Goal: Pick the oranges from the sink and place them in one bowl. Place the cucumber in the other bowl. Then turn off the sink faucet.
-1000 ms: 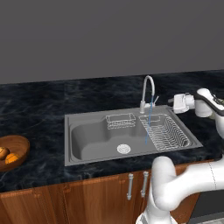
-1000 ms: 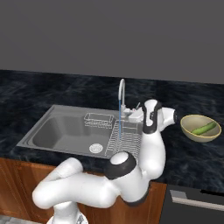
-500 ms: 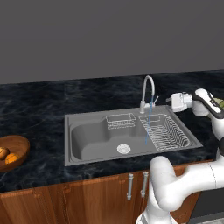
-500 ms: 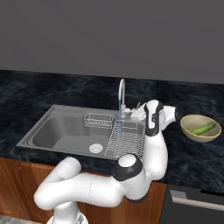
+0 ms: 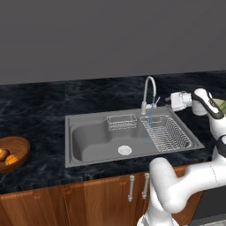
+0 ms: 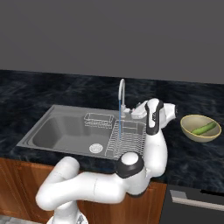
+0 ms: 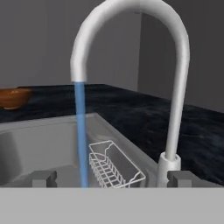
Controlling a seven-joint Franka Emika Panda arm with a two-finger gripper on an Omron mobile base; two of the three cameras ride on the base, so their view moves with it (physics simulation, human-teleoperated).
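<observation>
The sink faucet (image 5: pixel 150 90) arches over the grey sink (image 5: pixel 88 132), and a thin blue stream runs from it. My gripper (image 5: pixel 169 101) hovers open just right of the faucet's base, level with it. In the hand view the gripper (image 7: pixel 111 178) looks along the sink's back edge, and the faucet (image 7: pixel 175 87) base stands close to the right fingertip (image 7: pixel 179 177). Two oranges (image 5: pixel 8 156) lie in the brown wooden bowl (image 5: pixel 20 148) at far left. The cucumber (image 6: pixel 204 129) lies in the olive-yellow bowl (image 6: pixel 192 131) on the right.
A wire basket (image 5: pixel 121 122) hangs at the basin's back and a ribbed drainer (image 5: pixel 167 132) fills its right part. The round drain (image 5: pixel 125 150) sits in the basin floor. Dark marble counter (image 5: pixel 44 106) surrounds the sink, with wooden cabinets below.
My gripper has crept a little left towards the faucet's base, staying open. Nothing else has moved.
</observation>
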